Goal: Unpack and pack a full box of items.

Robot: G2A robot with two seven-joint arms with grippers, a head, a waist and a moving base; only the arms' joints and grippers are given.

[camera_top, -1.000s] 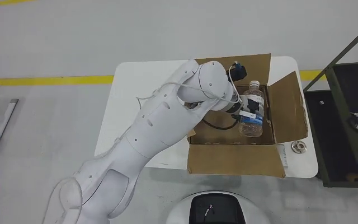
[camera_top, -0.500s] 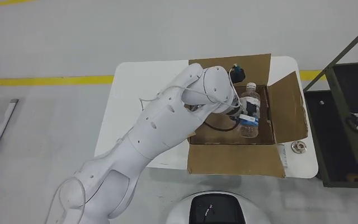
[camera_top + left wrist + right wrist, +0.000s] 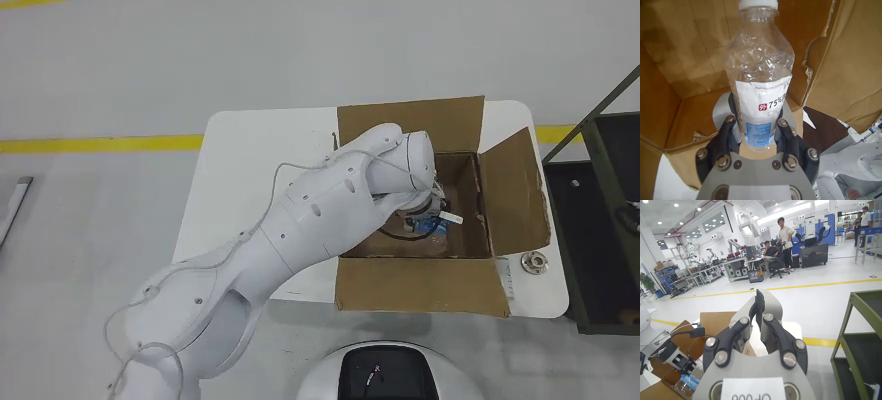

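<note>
Left wrist view: left hand [image 3: 755, 115] grasps the bottle [image 3: 759, 56] low, inside the box [image 3: 687, 47]; its thin plastic could buckle and slip.

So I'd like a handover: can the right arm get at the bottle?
Probably not: the left fingers clamp the bottle inside the box, the left arm covers it from above, and the right fingers are shut.

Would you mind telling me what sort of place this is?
Probably a robotics lab or test hall: other robot arms stand at workbenches near monitors, and yellow lines mark the floor.
</note>
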